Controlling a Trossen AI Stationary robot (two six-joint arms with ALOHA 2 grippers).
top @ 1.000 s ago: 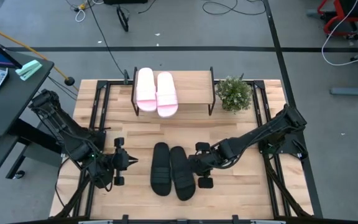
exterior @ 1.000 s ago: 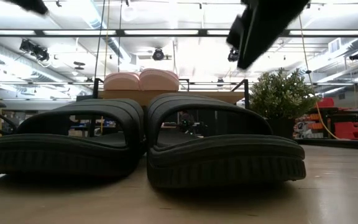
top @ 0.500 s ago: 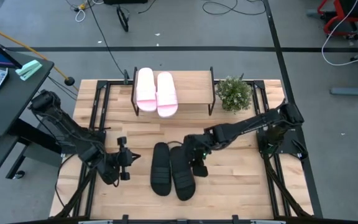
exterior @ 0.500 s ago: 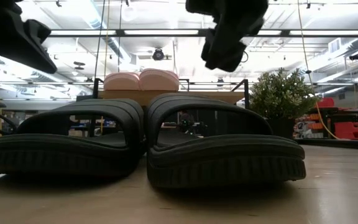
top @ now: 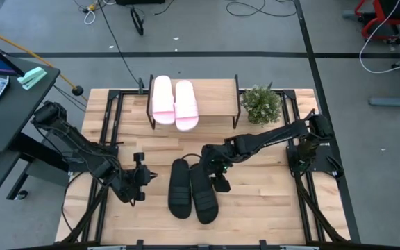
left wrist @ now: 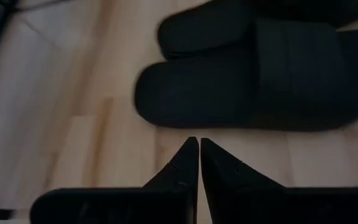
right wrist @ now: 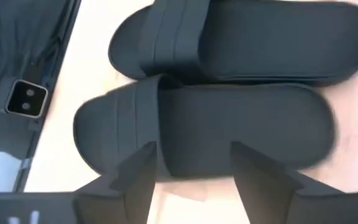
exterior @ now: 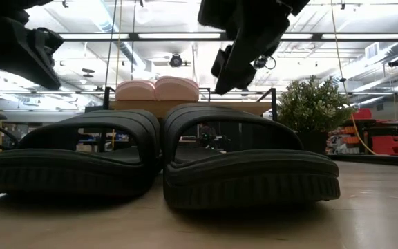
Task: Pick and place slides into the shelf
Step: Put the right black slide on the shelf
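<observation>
Wooden slatted counter (top: 269,201) in a workshop, grey floor and cables all round. At the far edge, the shelf (top: 214,97) with the pink pair of slides (top: 174,103) lying side by side on its plank top; a small potted plant (top: 261,104) just beside it. Nearer the front, the black pair (top: 192,189) flat on the counter, touching each other, not yet shelved. Right gripper (top: 214,169) poised just over the right-hand black slide (right wrist: 204,127), jaws spread wide, both above its side edge, holding nothing. Left gripper (top: 139,179) low beside the left-hand black slide (left wrist: 247,84), jaws pressed together and empty, pointing at it. Step in hand, most likely: reaching for the right-hand black slide. Next move probably calls for lowering, closing across the strap or sole edge, lifting clear, then carrying to free space on the shelf beside the pink pair.
</observation>
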